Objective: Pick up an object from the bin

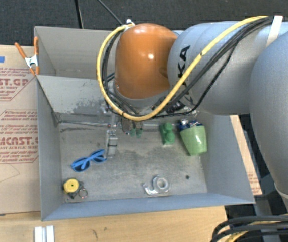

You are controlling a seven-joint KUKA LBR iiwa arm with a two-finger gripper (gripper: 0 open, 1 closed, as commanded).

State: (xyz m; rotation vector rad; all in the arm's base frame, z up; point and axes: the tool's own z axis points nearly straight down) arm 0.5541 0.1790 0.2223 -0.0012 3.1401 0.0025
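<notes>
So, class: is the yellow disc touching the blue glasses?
Apart. The camera view shows a strip of bare bin floor between the yellow disc and the lower left end of the blue glasses.

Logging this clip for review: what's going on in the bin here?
The arm reaches into the grey bin from the right. Its gripper hangs low, just by the right end of the blue toy glasses lying left of centre; nothing looks lifted. A yellow disc lies in the near left corner, a silver metal piece by the front wall, and a dark green piece and a light green cup on the right.
</notes>
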